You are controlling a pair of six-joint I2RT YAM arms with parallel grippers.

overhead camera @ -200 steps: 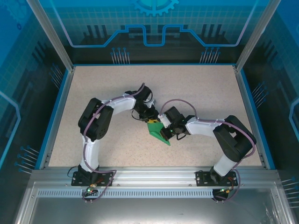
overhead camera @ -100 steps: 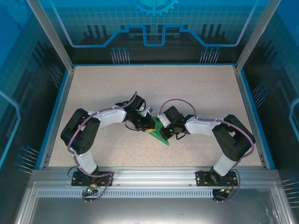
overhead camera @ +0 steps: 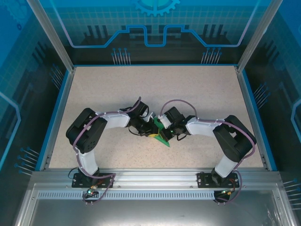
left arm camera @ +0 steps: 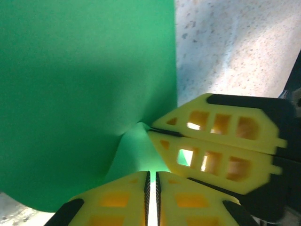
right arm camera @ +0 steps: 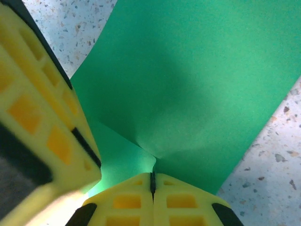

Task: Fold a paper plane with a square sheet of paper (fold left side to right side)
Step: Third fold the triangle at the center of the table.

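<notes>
The square sheet of paper [overhead camera: 163,138] is a creased green shape at the table's middle, partly hidden under both grippers. My left gripper [overhead camera: 149,132] meets it from the left and my right gripper [overhead camera: 162,128] from the right, tips nearly touching. In the left wrist view the paper [left arm camera: 84,84] rises in a ridge into my left gripper [left arm camera: 152,173], whose jaws stand a hair apart on it; the right fingers [left arm camera: 216,160] are beside them. In the right wrist view the paper [right arm camera: 197,84] puckers into my right gripper [right arm camera: 152,175], shut tight on the fold, with a left finger [right arm camera: 42,122] close by.
The speckled beige table [overhead camera: 103,89] is fenced by a blue rim [overhead camera: 60,110] and glass walls. An aluminium rail [overhead camera: 150,176] carrying both arm bases runs along the near edge. Cables loop above both wrists.
My left arm swung toward the rail, to the paper's left edge, and its jaws closed on the paper. The right gripper stayed shut on the paper, shifting only slightly.
</notes>
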